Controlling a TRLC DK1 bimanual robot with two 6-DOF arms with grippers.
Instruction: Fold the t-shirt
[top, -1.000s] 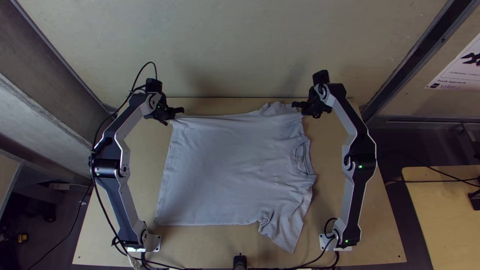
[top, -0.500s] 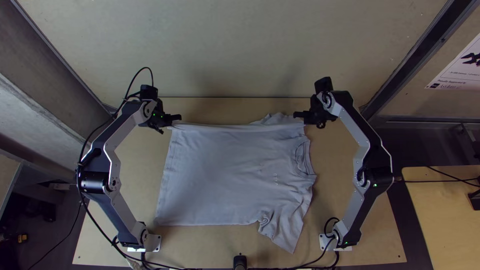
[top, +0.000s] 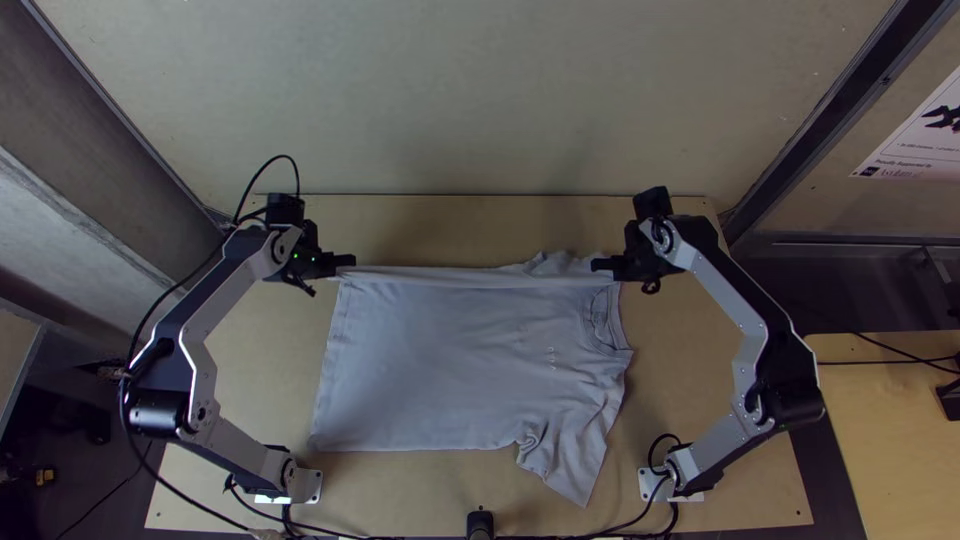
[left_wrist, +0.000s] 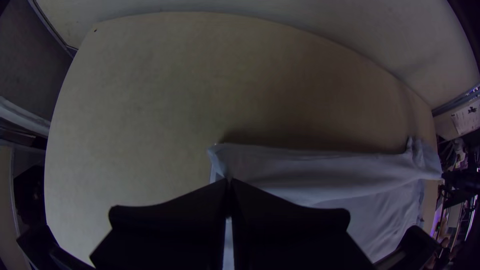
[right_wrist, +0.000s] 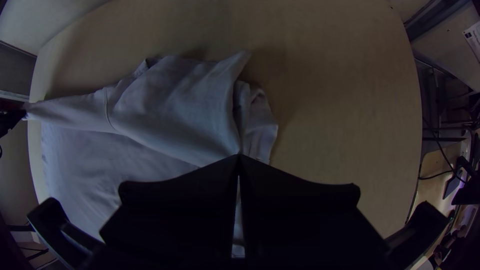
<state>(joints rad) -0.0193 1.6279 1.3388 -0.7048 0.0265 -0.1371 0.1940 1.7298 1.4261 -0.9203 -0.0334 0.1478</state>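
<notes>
Both tools have moved toward the arms' bases, drawing the far edge of the t-shirt (top: 450, 360) along; the first lengthwise fold seems under way, with that edge probably still to be carried across. The left tool (top: 350, 261) is closed on the hem-end corner, the right tool (top: 597, 264) closed on cloth at the sleeve end. The shirt lies between them and nearward on the bench (top: 665, 370), spread beyond the lifted strip, its collar (top: 604, 325) just nearward of the right tool. Count: one shirt, two tools, one bench.
</notes>
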